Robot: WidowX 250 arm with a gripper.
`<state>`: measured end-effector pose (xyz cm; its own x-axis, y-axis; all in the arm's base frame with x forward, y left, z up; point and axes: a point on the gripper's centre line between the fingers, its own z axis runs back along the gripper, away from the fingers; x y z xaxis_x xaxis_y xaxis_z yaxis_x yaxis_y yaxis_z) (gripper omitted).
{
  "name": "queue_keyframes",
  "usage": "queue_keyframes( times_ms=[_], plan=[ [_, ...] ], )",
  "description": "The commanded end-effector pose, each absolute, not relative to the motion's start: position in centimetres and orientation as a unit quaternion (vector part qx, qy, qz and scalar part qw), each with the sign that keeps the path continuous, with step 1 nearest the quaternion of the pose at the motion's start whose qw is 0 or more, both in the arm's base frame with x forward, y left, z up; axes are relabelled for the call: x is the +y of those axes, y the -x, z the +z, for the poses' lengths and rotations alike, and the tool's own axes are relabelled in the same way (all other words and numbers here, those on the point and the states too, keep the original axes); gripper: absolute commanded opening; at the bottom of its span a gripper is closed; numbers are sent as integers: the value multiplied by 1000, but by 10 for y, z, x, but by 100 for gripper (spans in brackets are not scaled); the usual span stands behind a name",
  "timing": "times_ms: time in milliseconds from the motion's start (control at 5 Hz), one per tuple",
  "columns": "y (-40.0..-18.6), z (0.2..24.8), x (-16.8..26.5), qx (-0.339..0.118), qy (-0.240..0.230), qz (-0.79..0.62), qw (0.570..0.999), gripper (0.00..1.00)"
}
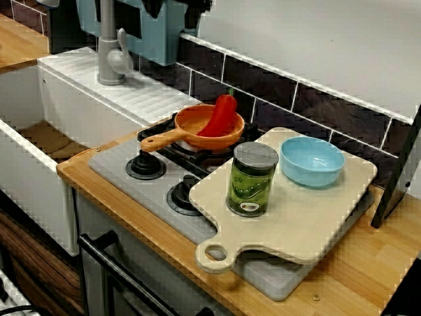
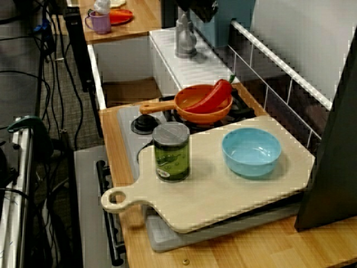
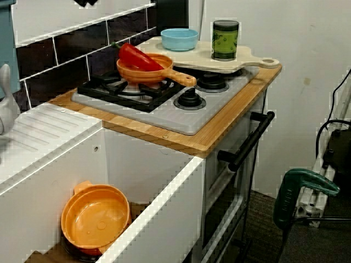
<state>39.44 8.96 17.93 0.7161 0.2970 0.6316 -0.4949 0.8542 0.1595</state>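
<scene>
An orange pan (image 1: pixel 209 129) sits on the stove's rear burner, and a red pepper (image 1: pixel 221 115) leans in it. A pale cutting board (image 1: pixel 296 217) covers the stove's right side. It carries a green can (image 1: pixel 250 179) with a grey lid and an empty blue bowl (image 1: pixel 312 160). In the view along the counter, a dark piece of my gripper (image 2: pixel 196 10) shows at the top edge, above the grey faucet (image 2: pixel 185 39) and well away from the pan. Its fingers are cut off by the frame, so their state is hidden.
The view from the sink side shows an orange pot (image 3: pixel 94 218) lying in the white sink (image 3: pixel 159 213). The stove knobs (image 1: pixel 145 164) are near the front edge. A tiled wall (image 1: pixel 316 99) runs behind the stove. A dark stand (image 1: pixel 398 178) rises at the right, and a purple mug (image 2: pixel 99 22) stands on the far counter.
</scene>
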Motion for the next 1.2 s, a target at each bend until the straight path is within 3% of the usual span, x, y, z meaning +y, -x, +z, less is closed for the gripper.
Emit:
queue_keyframes(
  times_ms=[0, 200, 400, 1000],
  plan=[
    [-381, 191, 51, -329, -152, 177, 915, 100],
    [-379, 192, 39, -329, -136, 169, 919, 100],
    [-379, 189, 30, -339, -91, 165, 921, 100],
    [-377, 171, 10, -338, -74, 155, 925, 100]
  ],
)
